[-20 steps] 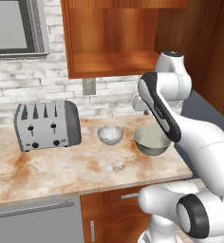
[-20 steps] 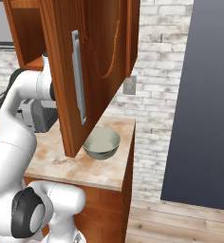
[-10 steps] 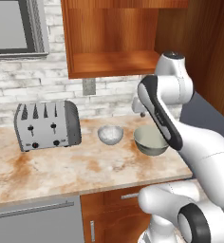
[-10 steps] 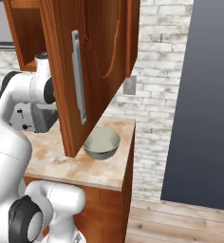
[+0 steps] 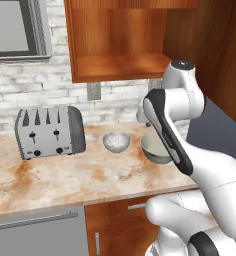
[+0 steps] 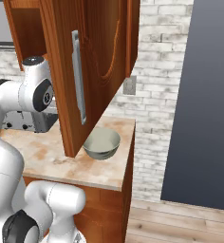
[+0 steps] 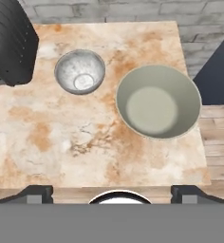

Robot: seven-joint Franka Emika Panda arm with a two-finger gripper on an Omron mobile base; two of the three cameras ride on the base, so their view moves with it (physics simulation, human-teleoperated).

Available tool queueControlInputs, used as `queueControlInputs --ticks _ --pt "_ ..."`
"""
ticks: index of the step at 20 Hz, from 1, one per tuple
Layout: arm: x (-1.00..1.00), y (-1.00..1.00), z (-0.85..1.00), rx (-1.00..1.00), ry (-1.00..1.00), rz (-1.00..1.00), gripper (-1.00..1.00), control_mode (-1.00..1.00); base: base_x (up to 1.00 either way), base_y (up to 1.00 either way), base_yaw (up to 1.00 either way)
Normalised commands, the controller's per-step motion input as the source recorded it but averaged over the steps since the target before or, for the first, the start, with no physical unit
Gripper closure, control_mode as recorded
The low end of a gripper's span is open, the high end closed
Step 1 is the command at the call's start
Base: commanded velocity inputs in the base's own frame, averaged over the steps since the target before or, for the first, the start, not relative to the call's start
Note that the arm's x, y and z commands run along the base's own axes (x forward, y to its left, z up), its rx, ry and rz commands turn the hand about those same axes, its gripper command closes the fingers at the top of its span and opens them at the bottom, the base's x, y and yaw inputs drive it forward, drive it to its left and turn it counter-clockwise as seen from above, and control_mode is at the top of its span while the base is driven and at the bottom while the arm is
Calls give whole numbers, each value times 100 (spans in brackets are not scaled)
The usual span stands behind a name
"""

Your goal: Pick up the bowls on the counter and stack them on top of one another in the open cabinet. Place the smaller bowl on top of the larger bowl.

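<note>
Below the tool (image 7: 112,191), in the hand view, lies the worktop (image 7: 61,137) with both bowls standing on it, apart from one another. The tool's two dark tips sit far out at either side of the bottom edge, so the jaws stand wide apart with nothing between them.

The larger bowl (image 7: 158,101) is ahead of the tool and off to the right in that view, close to the worktop's right-hand end. It sits upright, mouth up, its pale grey-green interior fully exposed. The smaller bowl (image 7: 79,71) lies farther ahead and to the left, just beside the dark toaster (image 7: 9,40), also upright with its mouth up.

From the left base view, the smaller bowl (image 5: 116,141) stands in plain sight between the toaster (image 5: 50,131) and the arm; the larger bowl (image 5: 155,148) is partly screened by the arm's forearm. The open cabinet (image 5: 121,67) hangs above and behind both bowls, its shelf bare. From the right base view, the larger bowl (image 6: 102,143) sits under the swung-out cabinet door (image 6: 85,71).

Assessment: neither bowl has been lifted. As the larger bowl must go on the shelf first, the governing relation is that it lies forward and to the right of the tool's midline in the hand view. The tool would need to shift towards it and descend over one rim wall, since the bowl being round offers no preferred grasp axis.
</note>
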Motion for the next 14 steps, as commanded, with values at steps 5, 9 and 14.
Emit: queueControlInputs --ticks 5,9,14 --pt "-20 2 -10 4 -2 -15 -100 -100 0 0 0" --pt "-13 -1 -14 5 0 -17 -100 -100 0 0 0" --pt "-3 -3 -13 3 -1 -18 -100 -100 0 0 0"
